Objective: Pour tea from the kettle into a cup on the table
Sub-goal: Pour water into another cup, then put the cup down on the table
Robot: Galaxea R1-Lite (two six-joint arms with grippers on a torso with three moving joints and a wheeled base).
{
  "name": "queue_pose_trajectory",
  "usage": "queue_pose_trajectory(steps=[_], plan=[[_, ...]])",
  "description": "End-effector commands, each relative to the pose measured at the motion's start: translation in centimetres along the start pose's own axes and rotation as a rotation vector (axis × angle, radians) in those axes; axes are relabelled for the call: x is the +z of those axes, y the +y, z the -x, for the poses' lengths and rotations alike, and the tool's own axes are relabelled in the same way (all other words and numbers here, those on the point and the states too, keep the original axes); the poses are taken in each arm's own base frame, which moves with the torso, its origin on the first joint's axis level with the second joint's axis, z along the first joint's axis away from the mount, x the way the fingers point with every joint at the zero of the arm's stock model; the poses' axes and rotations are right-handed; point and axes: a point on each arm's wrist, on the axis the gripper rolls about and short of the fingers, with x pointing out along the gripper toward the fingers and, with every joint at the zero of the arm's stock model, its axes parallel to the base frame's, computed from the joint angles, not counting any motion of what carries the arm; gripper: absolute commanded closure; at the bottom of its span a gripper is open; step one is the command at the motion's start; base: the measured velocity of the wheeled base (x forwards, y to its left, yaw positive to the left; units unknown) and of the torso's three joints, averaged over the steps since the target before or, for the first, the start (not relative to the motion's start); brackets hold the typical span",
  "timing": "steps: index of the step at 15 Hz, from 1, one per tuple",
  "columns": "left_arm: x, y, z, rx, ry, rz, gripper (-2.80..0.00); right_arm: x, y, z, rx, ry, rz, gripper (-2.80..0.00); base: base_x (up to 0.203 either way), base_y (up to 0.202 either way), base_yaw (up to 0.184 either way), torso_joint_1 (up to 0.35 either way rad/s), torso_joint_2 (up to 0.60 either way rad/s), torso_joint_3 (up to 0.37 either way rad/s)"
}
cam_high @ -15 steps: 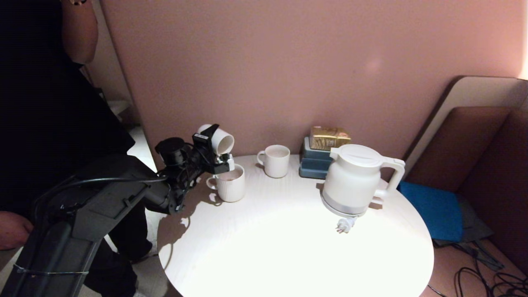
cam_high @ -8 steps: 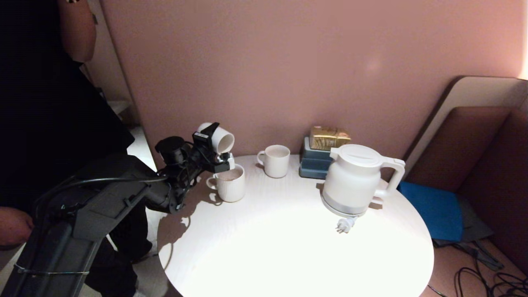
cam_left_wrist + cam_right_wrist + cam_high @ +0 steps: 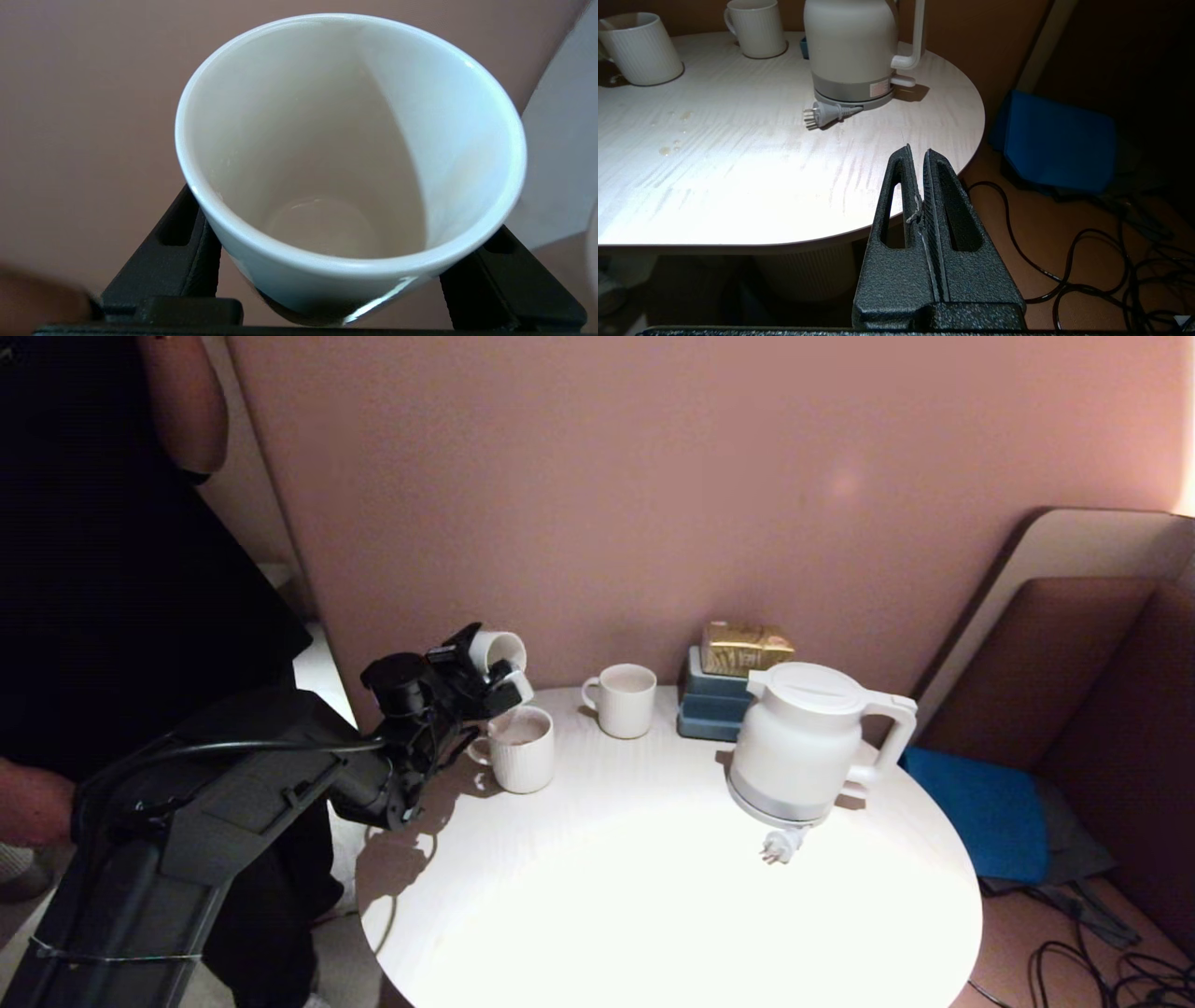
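Observation:
My left gripper is shut on a small smooth white cup, held tilted just above a ribbed white mug at the table's far left. In the left wrist view the held cup looks empty, with a black finger on each side. The ribbed mug holds brownish tea. The white kettle stands upright on the round white table at the right, and no gripper touches it. My right gripper is shut on nothing, off the table's near right edge.
A second ribbed mug stands at the back. Blue boxes with a gold packet sit behind the kettle, whose plug lies loose. Drops mark the tabletop. A person in dark clothes stands at the left. Cables lie on the bench seat.
My left wrist has rolled, turning the held cup, which now sits a little lower over the ribbed mug. The person's arm has shifted. The kettle and the right arm have not moved.

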Motion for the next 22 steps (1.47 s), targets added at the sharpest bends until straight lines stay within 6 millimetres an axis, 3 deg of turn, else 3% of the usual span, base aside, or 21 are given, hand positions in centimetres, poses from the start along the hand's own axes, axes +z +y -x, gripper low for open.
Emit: queue_pose_trajectory(steps=[1,3,10,12,18,22], plan=[[0.9,1.2,0.2,0.021,0.018,0.104,0.0,0.0,0.0,0.0,0.0,0.001,0.0,0.0,0.0,0.0,0.0,0.0,0.0,0.0],[1.4,2.8,0.6,0.013,0.052,0.241,0.0,0.0,0.0,0.0,0.0,0.002,0.0,0.0,0.0,0.0,0.0,0.0,0.0,0.0],[-0.4,8.4,2.2,0.027,0.209,0.681,0.0,0.0,0.0,0.0,0.0,-0.001,0.0,0.0,0.0,0.0,0.0,0.0,0.0,0.0],[-0.3,9.0,3.4,0.014,0.24,0.778,0.0,0.0,0.0,0.0,0.0,0.002,0.0,0.0,0.0,0.0,0.0,0.0,0.0,0.0],[0.3,7.9,12.0,-0.176,0.366,0.976,0.0,0.0,0.0,0.0,0.0,0.001,0.0,0.0,0.0,0.0,0.0,0.0,0.0,0.0],[1.7,6.7,16.0,-0.283,0.404,1.1,0.0,0.0,0.0,0.0,0.0,0.001,0.0,0.0,0.0,0.0,0.0,0.0,0.0,0.0]])
